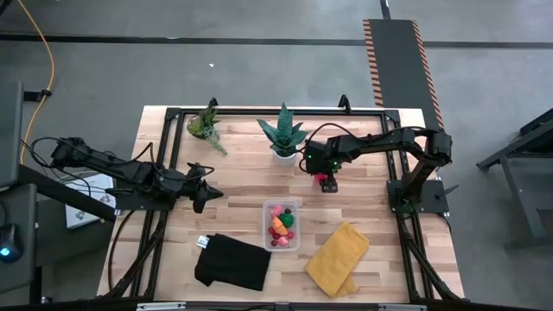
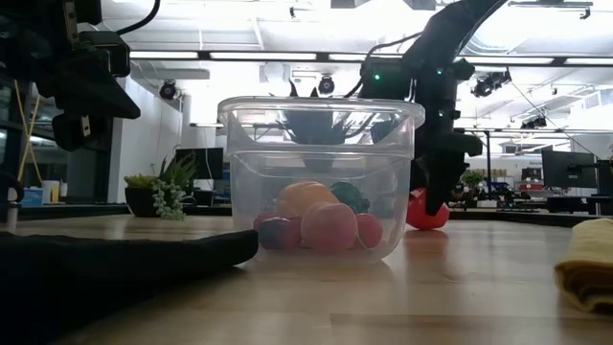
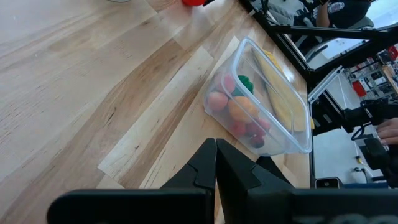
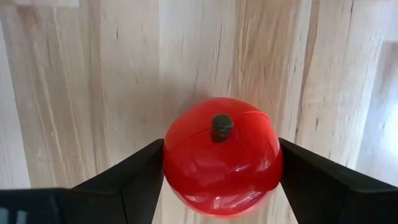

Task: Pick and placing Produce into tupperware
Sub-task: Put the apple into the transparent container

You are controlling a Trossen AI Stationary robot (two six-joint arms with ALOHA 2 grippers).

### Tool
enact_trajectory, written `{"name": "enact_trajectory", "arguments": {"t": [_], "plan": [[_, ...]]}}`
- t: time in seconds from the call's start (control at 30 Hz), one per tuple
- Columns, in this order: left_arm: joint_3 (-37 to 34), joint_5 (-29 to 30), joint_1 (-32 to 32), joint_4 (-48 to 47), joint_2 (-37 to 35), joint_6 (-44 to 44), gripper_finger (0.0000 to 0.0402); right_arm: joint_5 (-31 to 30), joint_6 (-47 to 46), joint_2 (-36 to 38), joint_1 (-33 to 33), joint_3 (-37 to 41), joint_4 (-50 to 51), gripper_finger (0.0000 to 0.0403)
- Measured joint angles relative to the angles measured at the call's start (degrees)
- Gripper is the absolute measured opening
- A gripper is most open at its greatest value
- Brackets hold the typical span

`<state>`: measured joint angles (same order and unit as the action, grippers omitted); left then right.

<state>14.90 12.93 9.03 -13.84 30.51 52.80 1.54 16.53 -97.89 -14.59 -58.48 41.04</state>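
The clear tupperware (image 1: 282, 225) stands on the table's near middle and holds several pieces of toy produce (image 2: 326, 222), pink, orange, green and red. A red round toy fruit (image 4: 221, 155) with a dark stem sits farther back, to the right of the white-potted plant. My right gripper (image 1: 326, 183) points down over it, shut on its sides. My left gripper (image 1: 203, 192) waits shut at the table's left, above the wood, touching nothing; its own view looks across at the tupperware (image 3: 261, 99). My right gripper pinches the red fruit between its two fingers, one on each of two opposite sides (image 4: 169, 163), at about its widest girth. The fingers come from above, pointing down. The stem faces up. Whether the fruit rests on the table or hangs just clear I cannot tell.
Two potted green plants (image 1: 282, 134) (image 1: 206, 125) stand along the far edge. A black cloth (image 1: 233, 262) lies left of the tupperware and a yellow cloth (image 1: 339, 257) right of it, both near the front edge. Bare wood lies between the fruit and the tupperware.
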Motion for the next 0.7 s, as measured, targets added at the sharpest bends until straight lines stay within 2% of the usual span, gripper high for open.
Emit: {"name": "enact_trajectory", "arguments": {"t": [0.7], "plan": [[0.0, 0.0, 0.0, 0.02, 0.0, 0.0, 0.0001, 0.53, -3.04, -0.04, 0.02, -2.64, 4.58, 0.0273]]}}
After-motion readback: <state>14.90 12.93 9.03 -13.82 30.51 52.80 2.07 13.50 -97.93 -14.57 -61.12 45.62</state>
